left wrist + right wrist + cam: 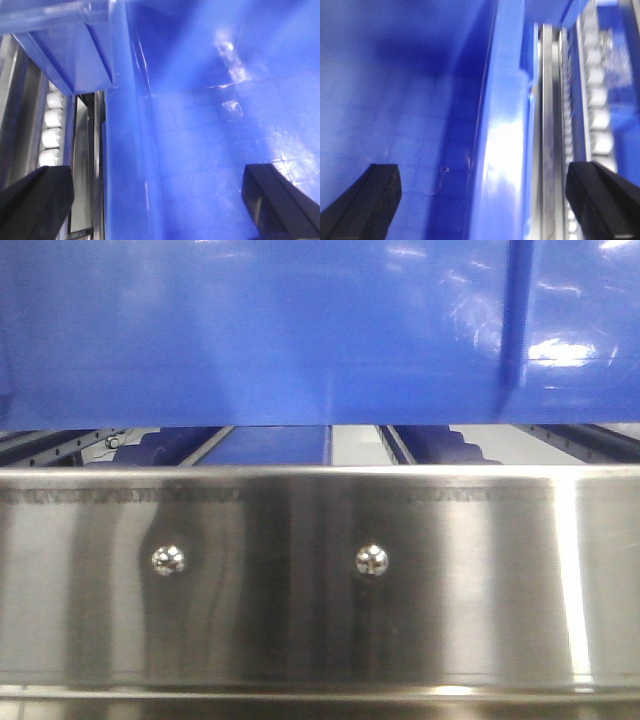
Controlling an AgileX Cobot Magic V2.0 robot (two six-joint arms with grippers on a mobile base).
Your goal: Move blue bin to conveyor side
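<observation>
The blue bin (300, 330) fills the top of the front view, its glossy wall hanging just above a steel rail. In the left wrist view my left gripper (157, 185) is open wide and straddles the bin's left wall (125, 165). One finger (35, 200) is outside it and the other (280, 200) is over the bin's floor. My right gripper (485, 172) is open in the same way across the right wall (500, 165), with one finger (365, 205) inside and one (605, 200) outside. Neither gripper touches the plastic. The conveyor is in view.
A shiny stainless-steel rail (300, 640) with two rivets (168, 560) crosses the front view below the bin. Rows of white rollers (52, 130) run beside the bin's left wall. More rollers (597, 110) and steel track rails (550, 125) run along the right wall.
</observation>
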